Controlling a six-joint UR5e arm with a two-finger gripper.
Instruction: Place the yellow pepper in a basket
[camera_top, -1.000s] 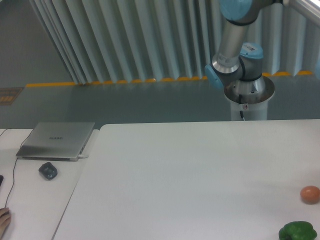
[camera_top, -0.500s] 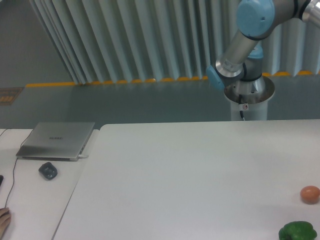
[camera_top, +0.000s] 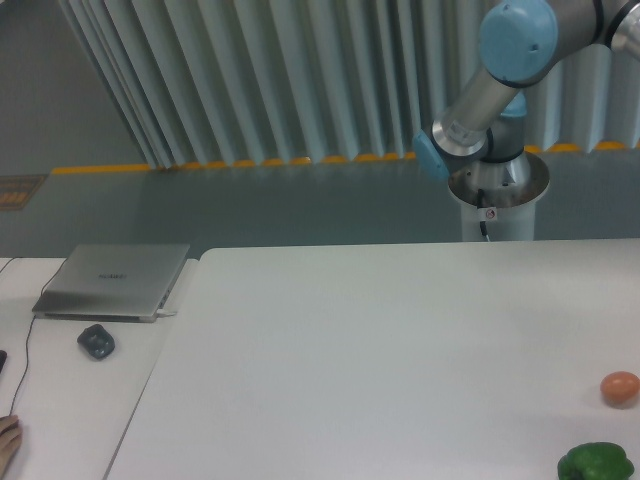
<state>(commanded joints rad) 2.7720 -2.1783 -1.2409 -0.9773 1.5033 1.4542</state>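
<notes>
The green pepper (camera_top: 596, 462) sits at the tabletop's (camera_top: 380, 340) near right corner, an orange-red fruit (camera_top: 620, 388) just behind it. The pincer is out of frame, so I cannot tell its state.

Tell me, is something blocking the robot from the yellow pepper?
Cannot tell: no yellow pepper, basket or fingers show here. Only a dark green bell pepper and a small orange-red round fruit sit at the white table's right edge.
</notes>
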